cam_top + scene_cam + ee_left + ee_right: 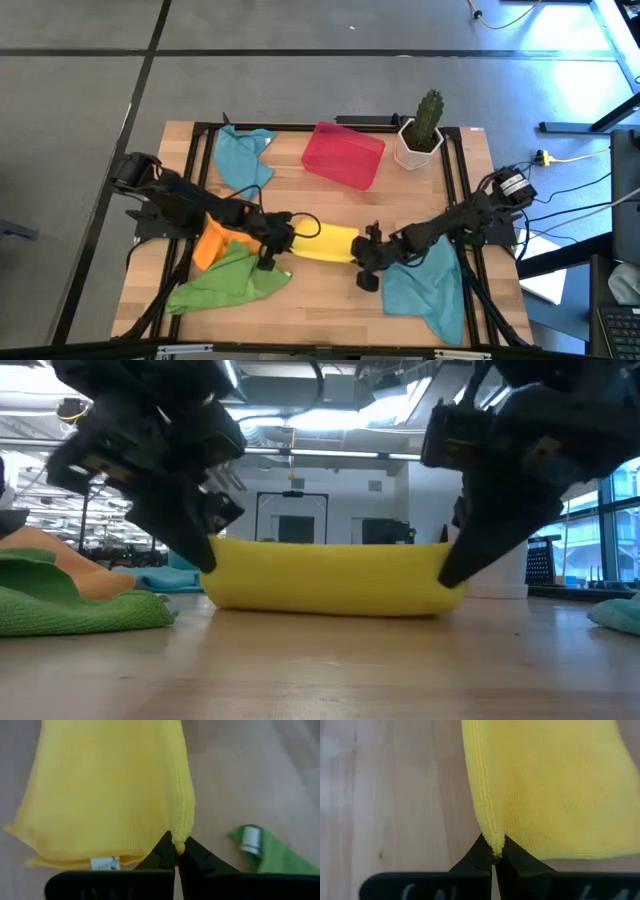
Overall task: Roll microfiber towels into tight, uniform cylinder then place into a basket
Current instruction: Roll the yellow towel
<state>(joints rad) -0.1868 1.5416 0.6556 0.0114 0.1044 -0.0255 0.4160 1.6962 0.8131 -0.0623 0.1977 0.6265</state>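
My left fingers [176,854] & right fingers [493,854] each pinch one end of the yellow towel [326,243]; its long axis runs straight between them on the desk [330,300]; basket [343,155] lies well beyond.

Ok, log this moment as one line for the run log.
left gripper: shut on yellow towel end | right gripper: shut on its other end | towel: folded, on table | basket: no towel seen inside

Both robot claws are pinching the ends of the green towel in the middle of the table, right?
Not green. The high view shows the left gripper and right gripper pinching the ends of the yellow towel; the green towel lies untouched nearby.
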